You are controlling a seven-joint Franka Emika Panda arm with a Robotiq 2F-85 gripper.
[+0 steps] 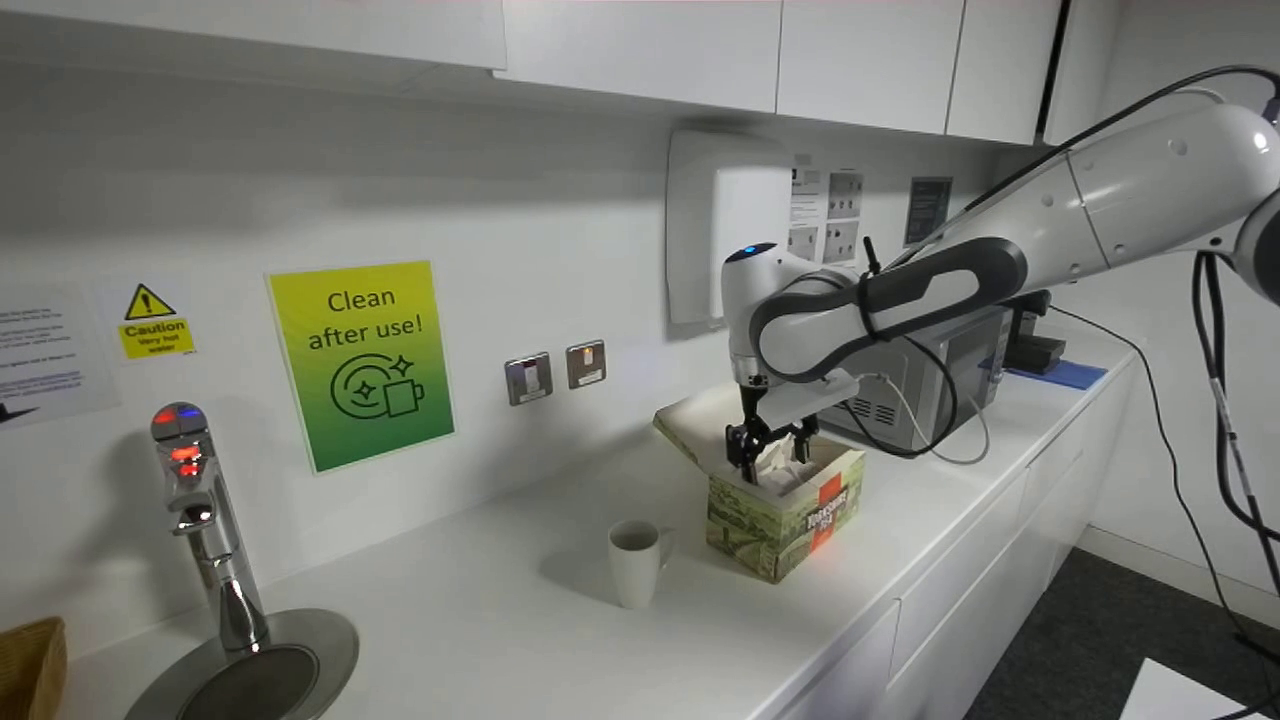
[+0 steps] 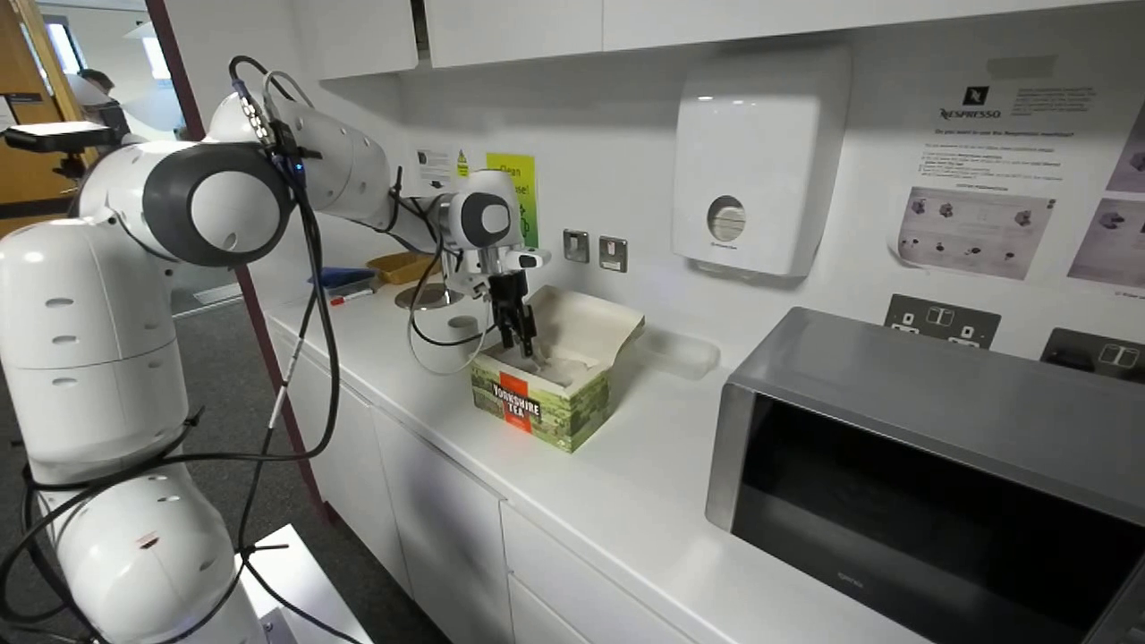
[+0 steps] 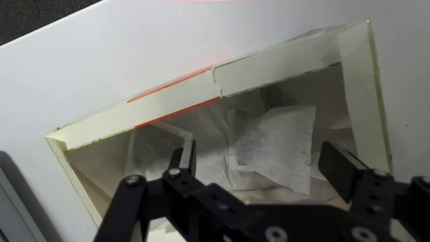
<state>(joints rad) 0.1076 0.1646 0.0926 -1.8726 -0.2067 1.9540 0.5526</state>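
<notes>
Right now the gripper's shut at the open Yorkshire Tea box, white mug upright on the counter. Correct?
Not shut: the wrist view shows the gripper open, jaws apart. The rest is right: it is at the open Yorkshire Tea box, with the white mug upright on the counter.

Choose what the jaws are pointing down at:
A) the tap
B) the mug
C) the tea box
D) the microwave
C: both exterior views show the jaws at the open top of the tea box, and the wrist view shows them spread, a tea bag visible between them.
</notes>
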